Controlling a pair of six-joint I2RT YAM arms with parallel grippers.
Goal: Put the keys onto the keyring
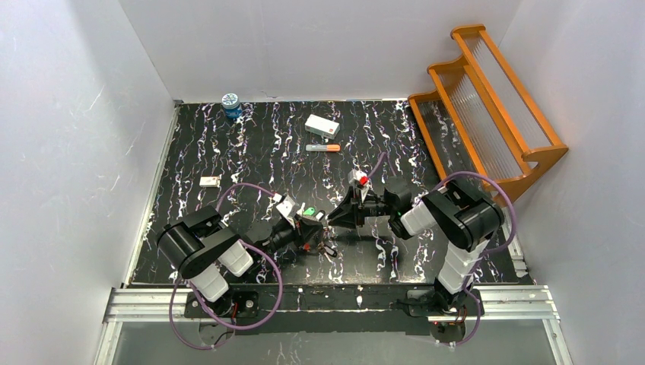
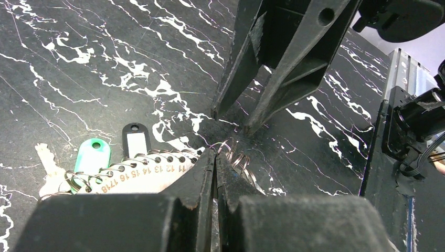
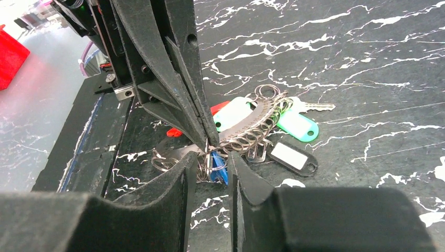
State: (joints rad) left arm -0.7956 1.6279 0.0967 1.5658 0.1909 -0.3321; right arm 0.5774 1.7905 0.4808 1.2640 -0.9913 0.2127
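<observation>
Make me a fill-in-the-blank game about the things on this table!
The marker beside the white box has an ___ tip.
The little jar at the back is ___.
The left gripper is ___ on the keyring.
The right gripper is ___, with a gap between its fingers.
Missing words: orange, blue, shut, open.
</observation>
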